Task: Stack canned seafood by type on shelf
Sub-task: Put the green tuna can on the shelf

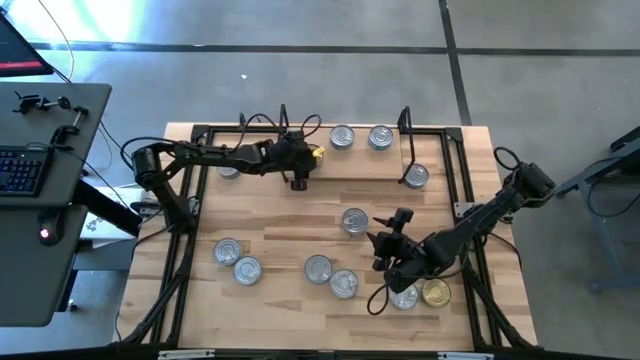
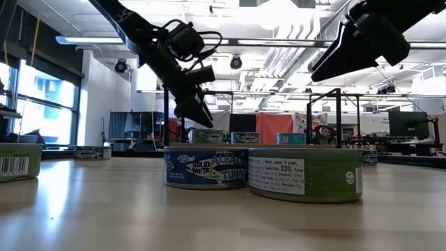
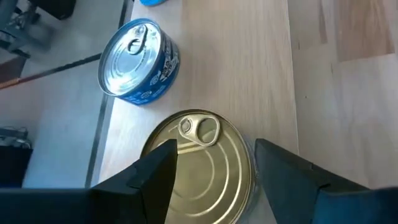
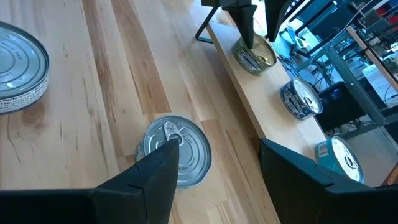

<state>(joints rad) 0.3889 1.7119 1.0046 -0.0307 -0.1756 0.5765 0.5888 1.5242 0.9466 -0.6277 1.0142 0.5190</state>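
Metal tins lay scattered over the counter (image 1: 290,215) in the high view, and the shelf (image 1: 330,160) ran along its far edge. The left end effector (image 1: 300,183) hovered at the shelf, just beside a gold-lidded tin (image 1: 317,154), with two silver tins (image 1: 342,137) further along the board. The right end effector (image 1: 383,243) hung over the counter near a silver-lidded tin (image 1: 354,221), well short of the shelf.

From the low view, two tins (image 2: 205,167) stood touching in front, short, rigid, paper-banded; they looked dense and unlikely to dent.

The left wrist view showed that arm's fingers (image 3: 155,177) spread apart on either side of the gold tin (image 3: 199,165), not pressing it. A blue-labelled tin (image 3: 140,61) sat near it on the shelf.

The right wrist view showed the fingers (image 4: 158,174) apart above a silver tin (image 4: 177,149) short of the shelf. The lids had pull tabs; the side wall was probably the best place to pinch.
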